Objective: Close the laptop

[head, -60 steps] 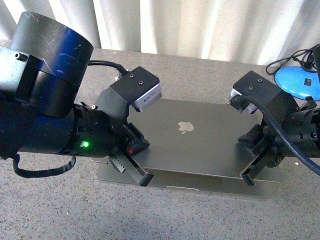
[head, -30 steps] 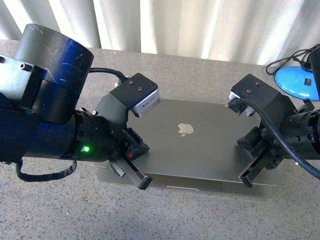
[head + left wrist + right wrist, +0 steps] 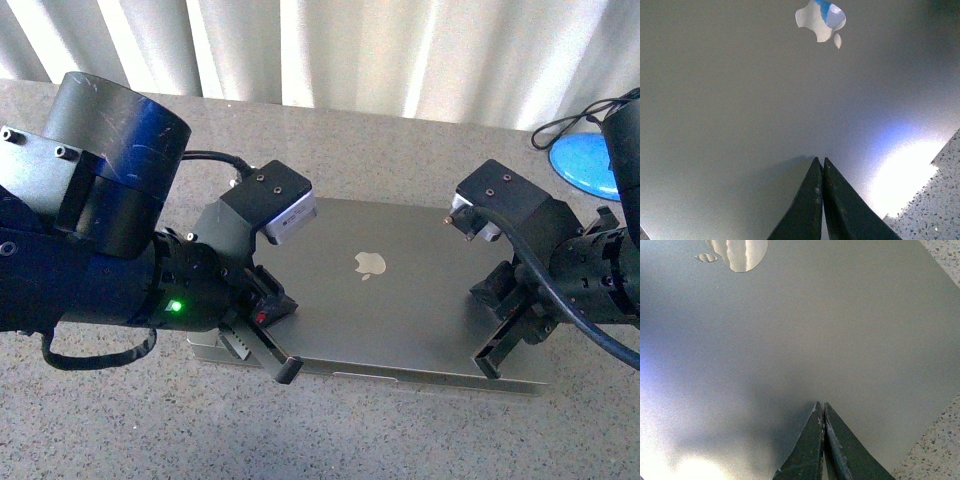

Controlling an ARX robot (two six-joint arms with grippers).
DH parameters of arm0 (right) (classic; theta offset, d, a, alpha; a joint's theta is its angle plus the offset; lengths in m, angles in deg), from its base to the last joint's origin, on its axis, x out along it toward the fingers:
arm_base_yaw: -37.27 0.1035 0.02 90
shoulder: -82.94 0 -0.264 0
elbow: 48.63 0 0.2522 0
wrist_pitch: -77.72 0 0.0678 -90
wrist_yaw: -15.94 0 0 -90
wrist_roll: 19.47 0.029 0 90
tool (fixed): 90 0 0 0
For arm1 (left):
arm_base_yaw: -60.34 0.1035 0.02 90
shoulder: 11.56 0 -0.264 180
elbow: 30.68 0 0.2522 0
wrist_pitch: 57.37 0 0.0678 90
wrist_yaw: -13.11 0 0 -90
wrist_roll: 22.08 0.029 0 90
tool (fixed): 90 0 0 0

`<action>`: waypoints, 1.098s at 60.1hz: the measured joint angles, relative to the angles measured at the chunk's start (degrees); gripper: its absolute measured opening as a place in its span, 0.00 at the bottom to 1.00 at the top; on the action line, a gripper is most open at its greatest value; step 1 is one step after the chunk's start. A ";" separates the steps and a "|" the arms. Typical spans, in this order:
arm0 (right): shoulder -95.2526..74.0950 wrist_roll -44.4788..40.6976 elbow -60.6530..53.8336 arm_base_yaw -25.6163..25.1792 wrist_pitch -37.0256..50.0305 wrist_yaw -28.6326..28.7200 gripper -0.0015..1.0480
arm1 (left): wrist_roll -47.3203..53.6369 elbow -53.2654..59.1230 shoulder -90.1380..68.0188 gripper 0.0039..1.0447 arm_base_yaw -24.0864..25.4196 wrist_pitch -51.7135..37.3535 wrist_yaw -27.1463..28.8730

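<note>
Slim space-grey metal laptop (image 3: 400, 290), lid nearly flat, centre frame.
Our left gripper (image 3: 288, 368) and right gripper (image 3: 487, 368), jaws pinched together and empty, touch the lid's lower corners.

place: lab-like test bench | speckled grey tabletop (image 3: 400, 150) | white pleated curtain (image 3: 400, 50) | blue corded device (image 3: 583, 165)

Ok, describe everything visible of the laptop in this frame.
The laptop is slim, grey, matte metal, with a shiny apple logo on its lid. The lid lies flat or nearly flat on the base, whose thin edge shows along the near side. It rests on the speckled table. The left tool and right tool, both shut, press on the lid's near corners.
</note>
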 joint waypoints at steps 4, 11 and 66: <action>-0.28 0.00 0.15 -0.02 0.00 -0.04 0.01 | 0.00 -0.11 -0.20 0.03 0.09 0.02 -0.22; -0.72 0.02 0.39 -0.07 0.11 -0.07 0.01 | 0.00 -0.33 -0.63 0.03 0.42 0.00 -0.39; -2.99 0.11 1.36 -0.28 1.11 -0.22 0.01 | -2.19 -0.52 -4.17 0.03 3.61 -5.64 -1.66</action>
